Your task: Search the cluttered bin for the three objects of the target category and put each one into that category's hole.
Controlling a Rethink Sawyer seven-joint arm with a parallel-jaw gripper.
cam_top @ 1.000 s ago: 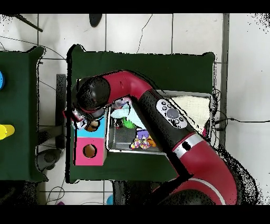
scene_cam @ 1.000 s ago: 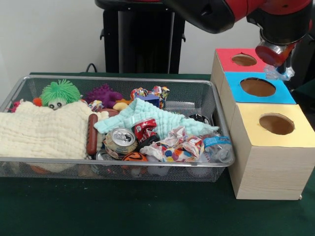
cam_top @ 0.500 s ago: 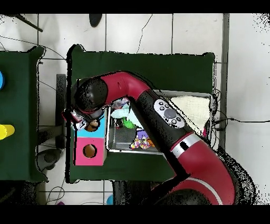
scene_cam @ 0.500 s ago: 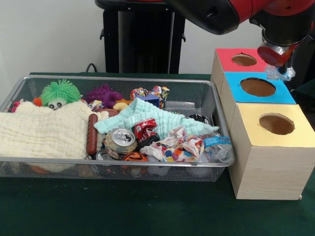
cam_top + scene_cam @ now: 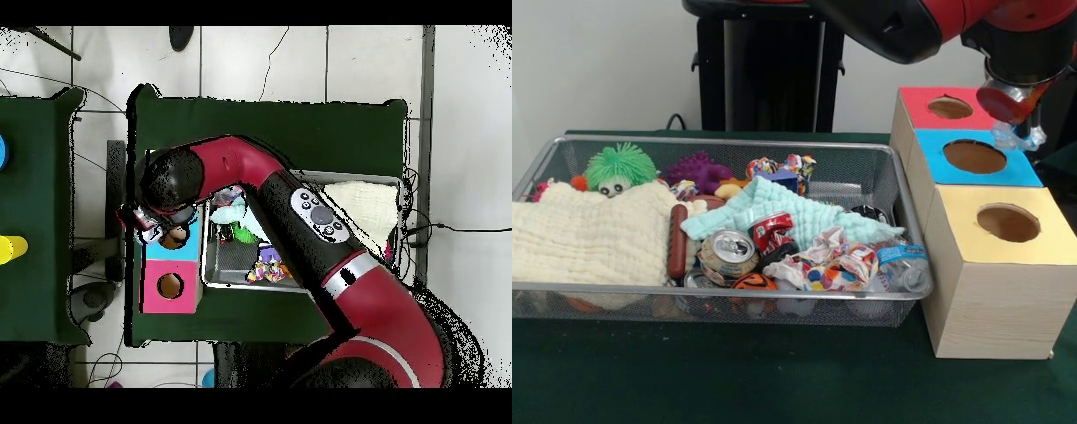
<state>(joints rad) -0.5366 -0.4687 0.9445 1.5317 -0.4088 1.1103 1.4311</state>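
My gripper (image 5: 1016, 132) hangs at the right edge of the blue-topped box (image 5: 927, 152), beside its round hole (image 5: 974, 156). It is shut on a small piece of clear crumpled plastic (image 5: 1019, 138). Behind the blue box stands a red-topped box with a hole (image 5: 951, 108), and in front of it a yellow-topped box with a hole (image 5: 1008, 223). In the overhead view the gripper (image 5: 148, 222) sits next to the blue hole (image 5: 176, 238), and the arm covers the yellow box. In the wire bin (image 5: 900, 199) lie a clear plastic bottle (image 5: 905, 265), a soda can (image 5: 729, 251) and crumpled wrappers (image 5: 834, 263).
The bin also holds a cream cloth (image 5: 587, 234), a mint cloth (image 5: 777, 208), a hot dog (image 5: 677, 240), a green fuzzy toy (image 5: 618, 168) and a purple toy (image 5: 696, 168). The three boxes stand tight against the bin's right end.
The gripper with the clear plastic has drifted a little to the right and slightly down beside the blue box. Nothing in the bin has moved.
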